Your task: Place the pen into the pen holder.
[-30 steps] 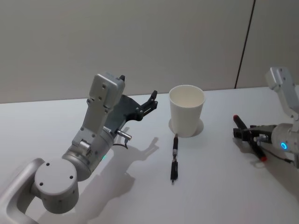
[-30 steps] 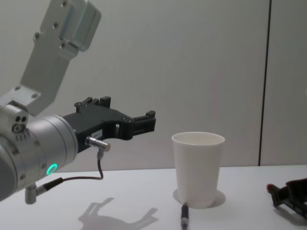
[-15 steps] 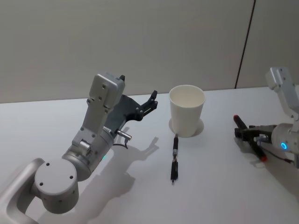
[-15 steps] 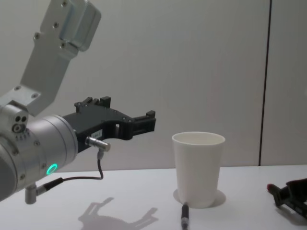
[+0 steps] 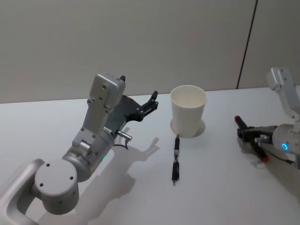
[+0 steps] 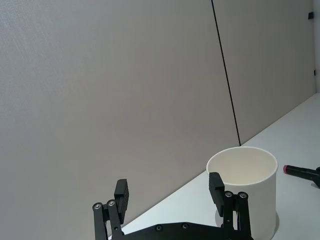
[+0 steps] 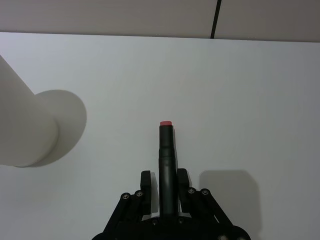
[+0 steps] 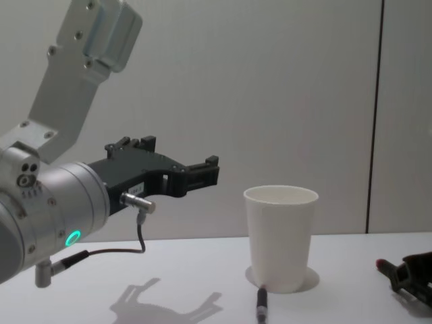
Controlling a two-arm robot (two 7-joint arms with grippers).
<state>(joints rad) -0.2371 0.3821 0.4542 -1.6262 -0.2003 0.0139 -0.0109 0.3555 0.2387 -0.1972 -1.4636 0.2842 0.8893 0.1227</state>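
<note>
A white table (image 5: 225, 197) is running back to a plain grey wall and carrying a white paper cup, the pen holder (image 5: 188, 112), which is standing upright near the middle, toward the far edge. A thin black pen (image 5: 175, 159) is lying flat in front of it, one end pointing at the cup's base and just beside it. To the right, the right gripper (image 5: 247, 133) is closing around a red-tipped marker (image 7: 166, 145) low over the surface; whether the marker is touching the table cannot be told.

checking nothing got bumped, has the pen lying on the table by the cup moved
No. The pen on the table lies just as before, its far end just short of the base of the paper cup.
</note>
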